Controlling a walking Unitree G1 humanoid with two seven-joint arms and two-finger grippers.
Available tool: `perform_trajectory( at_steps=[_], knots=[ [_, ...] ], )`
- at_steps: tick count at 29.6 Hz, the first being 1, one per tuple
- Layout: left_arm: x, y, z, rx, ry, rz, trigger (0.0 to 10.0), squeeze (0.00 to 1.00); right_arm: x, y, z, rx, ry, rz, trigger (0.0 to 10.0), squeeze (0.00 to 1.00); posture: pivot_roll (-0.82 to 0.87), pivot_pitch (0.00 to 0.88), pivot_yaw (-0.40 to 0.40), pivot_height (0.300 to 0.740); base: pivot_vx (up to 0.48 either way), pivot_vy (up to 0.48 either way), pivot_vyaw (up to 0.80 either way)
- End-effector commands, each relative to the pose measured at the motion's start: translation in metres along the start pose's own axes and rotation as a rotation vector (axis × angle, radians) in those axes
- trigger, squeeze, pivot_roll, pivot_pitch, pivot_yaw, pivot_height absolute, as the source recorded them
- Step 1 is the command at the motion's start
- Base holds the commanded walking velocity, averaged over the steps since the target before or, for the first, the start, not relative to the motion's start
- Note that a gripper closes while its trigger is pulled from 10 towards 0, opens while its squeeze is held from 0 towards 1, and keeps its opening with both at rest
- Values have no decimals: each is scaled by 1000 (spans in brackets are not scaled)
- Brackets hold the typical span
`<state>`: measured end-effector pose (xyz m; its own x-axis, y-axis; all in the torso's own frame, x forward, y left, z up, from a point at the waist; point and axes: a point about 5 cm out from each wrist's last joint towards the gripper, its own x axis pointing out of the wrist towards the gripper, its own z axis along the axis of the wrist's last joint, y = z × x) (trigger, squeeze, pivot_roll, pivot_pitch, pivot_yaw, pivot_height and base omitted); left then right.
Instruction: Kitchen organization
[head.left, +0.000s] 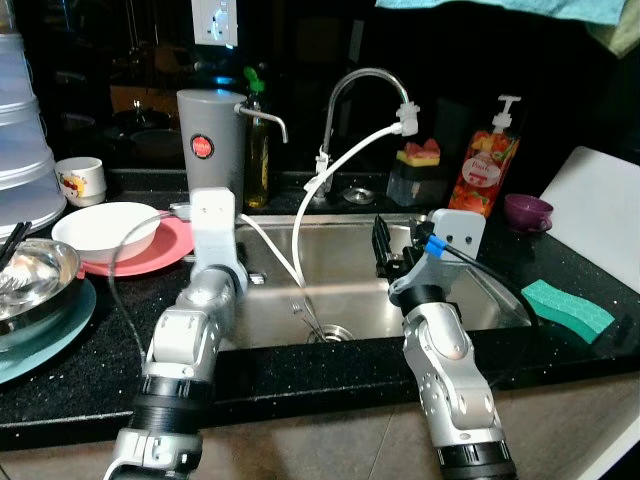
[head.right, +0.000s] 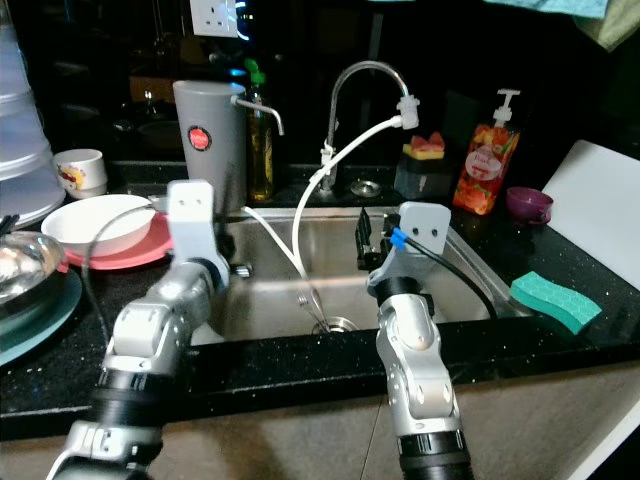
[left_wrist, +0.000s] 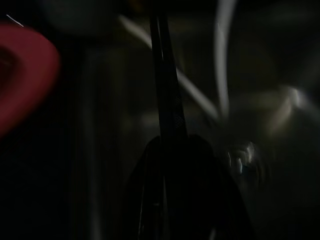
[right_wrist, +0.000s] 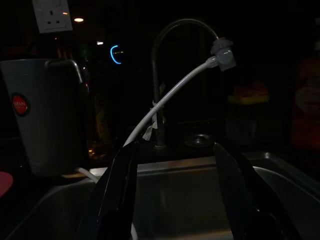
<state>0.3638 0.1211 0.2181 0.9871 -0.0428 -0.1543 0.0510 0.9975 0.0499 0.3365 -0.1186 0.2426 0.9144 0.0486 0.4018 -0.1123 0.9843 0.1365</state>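
In the centre of the frame a fork (head.left: 303, 313) lies on the bottom of the sink (head.left: 470, 290), near the drain (head.left: 330, 333). This is probably the thing to tidy now. The right tool (right_wrist: 175, 195) hangs over the sink, right of centre, its two fingers wide apart and holding nothing. The left tool (left_wrist: 165, 115) is at the sink's left edge; its wrist view is dark and blurred, so I cannot tell if it is open. The step seems an approach, with no grasp yet. Next, the left tool should go down to the fork and avoid the white hose (head.left: 345, 165). Further left on the desk (head.left: 110, 350) stand a white bowl (head.left: 105, 228) on a pink plate (head.left: 165, 245); at the right lies a green sponge (head.left: 567, 307).
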Motion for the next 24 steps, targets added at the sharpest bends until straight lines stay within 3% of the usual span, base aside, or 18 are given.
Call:
perform_trajectory(
  at_steps=[1, 3, 6, 7, 8, 15, 16, 24],
  knots=[
    [-1, -5, -14, 52, 79, -75, 10000, 0, 0, -2, -1, -4, 3, -8, 10000, 0, 198, 8, -92, 740, 0, 0, 0],
    [4, -5, -20, 97, 95, -140, 10000, 0, 0, -1, -1, -1, 4, -6, 10000, 0, 200, 8, -95, 740, 0, 0, 0],
    [6, -5, -20, 120, 91, -156, 10000, 0, 1, -1, -1, 0, 3, -5, 10000, 0, 200, 8, -95, 740, 0, 0, 0],
    [11, -2, -18, 159, 65, -155, 10000, 86, 1, 0, -1, 1, 3, -3, 10000, 0, 202, 4, -97, 740, 0, 0, 0],
    [19, 0, -11, 202, 21, -167, 10000, 1000, 2, 1, -1, 3, 1, 0, 10000, 0, 202, 2, -97, 740, 0, 0, 0],
    [22, -2, -5, 242, 10, -242, 10000, 1000, 2, 0, 0, 2, -7, -4, 10000, 0, 186, 0, -90, 740, 0, 0, 0],
    [20, -2, -1, 241, -13, -254, 10000, 0, 2, -1, 1, 0, -8, -9, 10000, 0, 186, 0, -90, 740, 0, 0, 0],
    [13, 11, 16, 229, -141, -163, 10000, 0, 0, -2, 1, -1, -8, -15, 10000, 0, 183, 0, -90, 740, 0, 0, 0]
  ],
)
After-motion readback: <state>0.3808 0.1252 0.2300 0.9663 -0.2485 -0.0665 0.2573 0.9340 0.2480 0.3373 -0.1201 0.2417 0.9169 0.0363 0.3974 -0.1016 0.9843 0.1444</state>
